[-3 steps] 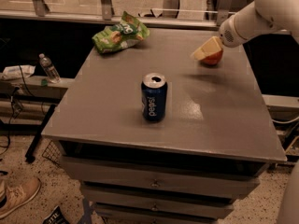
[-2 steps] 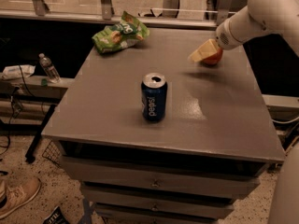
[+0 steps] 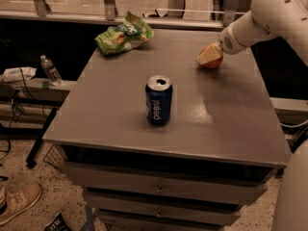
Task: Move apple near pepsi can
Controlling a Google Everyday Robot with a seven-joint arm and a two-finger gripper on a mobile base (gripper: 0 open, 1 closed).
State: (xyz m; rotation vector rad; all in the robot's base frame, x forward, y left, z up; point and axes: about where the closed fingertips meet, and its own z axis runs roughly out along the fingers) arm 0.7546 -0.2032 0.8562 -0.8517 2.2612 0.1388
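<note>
While the gripper (image 3: 210, 56) is closing its jaws on the apple (image 3: 214, 62) near the far right corner of the desk (image 3: 231, 124) — a grasp seemingly meant for carrying — the apple has edged a little leftward since a second ago, the pepsi can (image 3: 159, 100) standing unmoved, well apart, nearer the front edge.

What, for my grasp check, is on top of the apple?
The gripper sits over the apple at the far right of the table, covering its middle; only red edges show. Contact is hidden.
</note>
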